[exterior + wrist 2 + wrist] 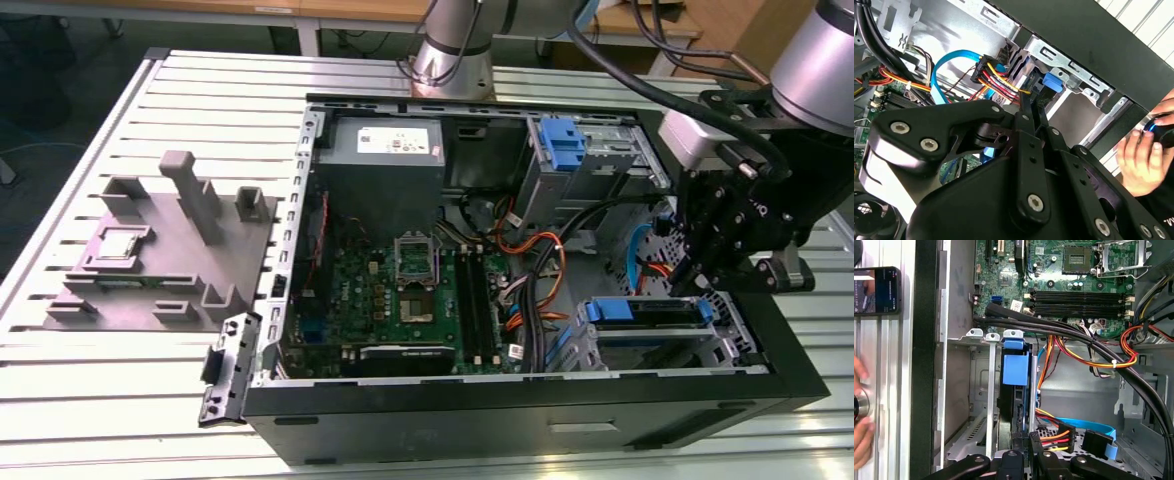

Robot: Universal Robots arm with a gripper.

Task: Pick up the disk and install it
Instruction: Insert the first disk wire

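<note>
The disk [647,312] sits in the lower drive bay at the front corner of the open computer case [534,400], towards the exterior view's right, its bright blue carrier facing up. In the first wrist view the disk [1015,367] stands edge-on between the bay's metal rails. My gripper [707,280] hangs just above that bay. In both wrist views the fingertips [1025,100] lie close together at the disk's near end, most likely with something thin between them. The gripper [1025,440] is nearly shut; whether it touches the disk [1051,82] I cannot tell.
Red, yellow and orange cables [1094,357] and a blue flat cable [944,62] run beside the bay. Another blue carrier [561,140] sits in the upper bay, next to a grey power-supply box [380,145]. A grey fixture [147,250] lies at the exterior view's left. A person's hand [1141,160] is outside the case wall.
</note>
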